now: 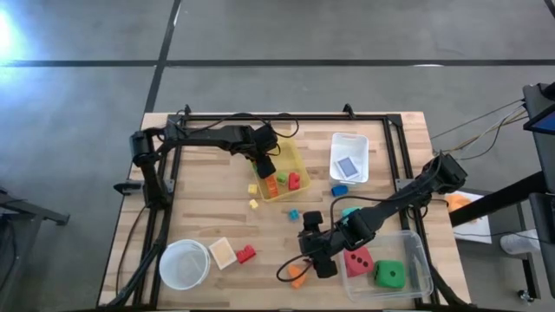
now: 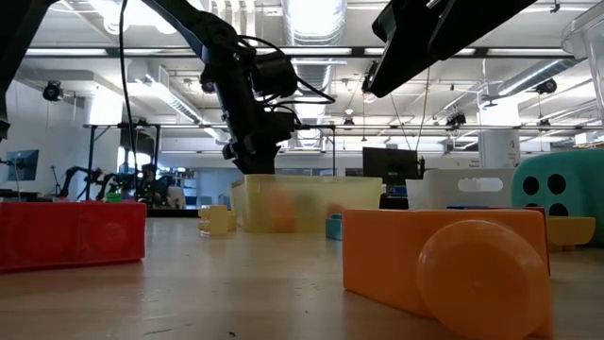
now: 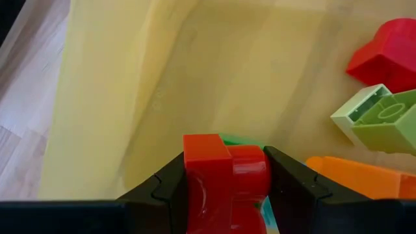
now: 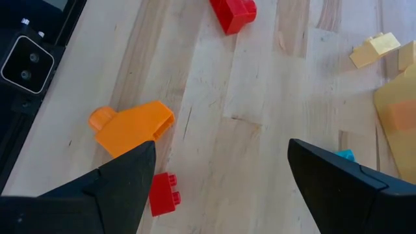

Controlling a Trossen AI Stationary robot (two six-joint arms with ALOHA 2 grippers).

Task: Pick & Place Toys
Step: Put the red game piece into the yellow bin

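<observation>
Left hand [image 3: 224,185] grips red block [image 3: 224,179] inside yellow bin [image 1: 299,160], nr wall.

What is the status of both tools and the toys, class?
Left tool shut on red block, over yellow bin. Right tool open, empty, above orange block. Nothing in the way.

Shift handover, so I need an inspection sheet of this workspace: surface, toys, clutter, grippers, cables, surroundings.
Surface: wooden table, toys scattered.
Job's things: red block held over yellow bin; orange block loose; pink-red die and green die in clear bin.
Clutter: white bowl.
Grippers: left gripper shut on the block; right gripper open above the table.
Cables: along the arms.
Surroundings: lab room, no person seen.
</observation>
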